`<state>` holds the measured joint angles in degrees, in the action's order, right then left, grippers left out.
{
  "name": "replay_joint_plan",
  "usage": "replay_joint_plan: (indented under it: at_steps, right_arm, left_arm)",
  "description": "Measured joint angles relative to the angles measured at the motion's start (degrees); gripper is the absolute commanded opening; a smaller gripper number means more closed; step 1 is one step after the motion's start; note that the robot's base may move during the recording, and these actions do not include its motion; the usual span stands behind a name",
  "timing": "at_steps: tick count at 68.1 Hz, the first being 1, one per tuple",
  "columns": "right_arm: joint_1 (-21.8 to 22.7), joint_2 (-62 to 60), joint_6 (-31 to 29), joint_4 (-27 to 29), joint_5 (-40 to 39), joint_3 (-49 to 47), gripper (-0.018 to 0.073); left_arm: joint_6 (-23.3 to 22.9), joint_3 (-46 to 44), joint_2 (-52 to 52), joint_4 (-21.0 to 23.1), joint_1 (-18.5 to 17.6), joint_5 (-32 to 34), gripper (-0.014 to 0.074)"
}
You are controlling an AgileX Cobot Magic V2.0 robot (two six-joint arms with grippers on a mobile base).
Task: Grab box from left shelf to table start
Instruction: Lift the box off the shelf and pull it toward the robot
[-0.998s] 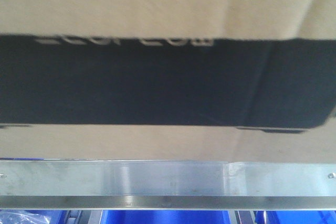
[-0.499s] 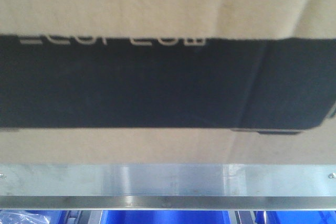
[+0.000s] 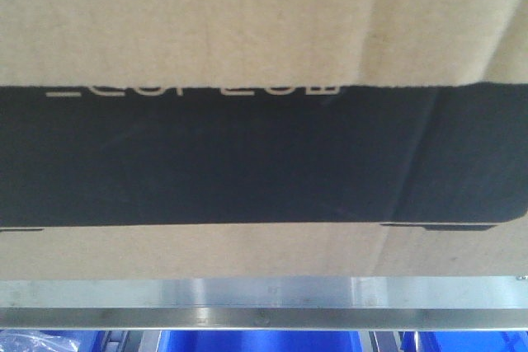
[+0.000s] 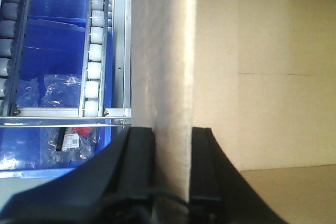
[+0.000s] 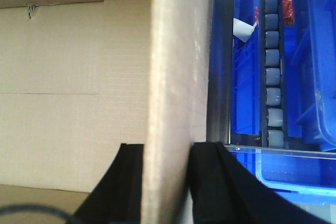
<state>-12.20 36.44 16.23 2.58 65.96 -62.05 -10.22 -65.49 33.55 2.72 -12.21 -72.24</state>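
Note:
The brown cardboard box (image 3: 247,14) with its black panel and "ECOFLOW" lettering fills most of the front view, above the shelf's silver metal rail (image 3: 264,293). My left gripper (image 4: 173,140) is shut on the box's left wall (image 4: 163,66), one finger outside and one inside the open box. My right gripper (image 5: 165,153) is shut on the box's right wall (image 5: 176,51) in the same way. The box's bare inside shows in both wrist views. The table is out of view.
Blue plastic bins (image 3: 256,340) sit below the rail. White rollers (image 4: 94,51) and a blue bin holding bagged parts (image 4: 68,129) lie left of the box. Grey rollers (image 5: 274,66) and blue bins (image 5: 310,77) lie to its right.
The box has come lower and closer in the front view. It now covers more of the silver rail, and the black panel sits lower in the frame.

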Motion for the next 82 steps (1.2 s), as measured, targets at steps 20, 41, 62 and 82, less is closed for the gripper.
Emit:
replay_joint_plan:
  at_steps: [20, 41, 62, 82]
  right_arm:
    - [0.0, 0.0, 0.0, 0.0, 0.0, 0.0, 0.0057]
    - [0.0, 0.0, 0.0, 0.0, 0.0, 0.0, 0.0057]
    - [0.0, 0.0, 0.0, 0.0, 0.0, 0.0, 0.0057]
    - [0.0, 0.0, -0.1, -0.1, 0.0, 0.0, 0.0057]
  left_arm:
    - [0.0, 0.0, 0.0, 0.0, 0.0, 0.0, -0.0099]
    - [0.0, 0.0, 0.0, 0.0, 0.0, 0.0, -0.0099]
    - [0.0, 0.0, 0.0, 0.0, 0.0, 0.0, -0.0099]
    - [0.0, 0.0, 0.0, 0.0, 0.0, 0.0, -0.0099]
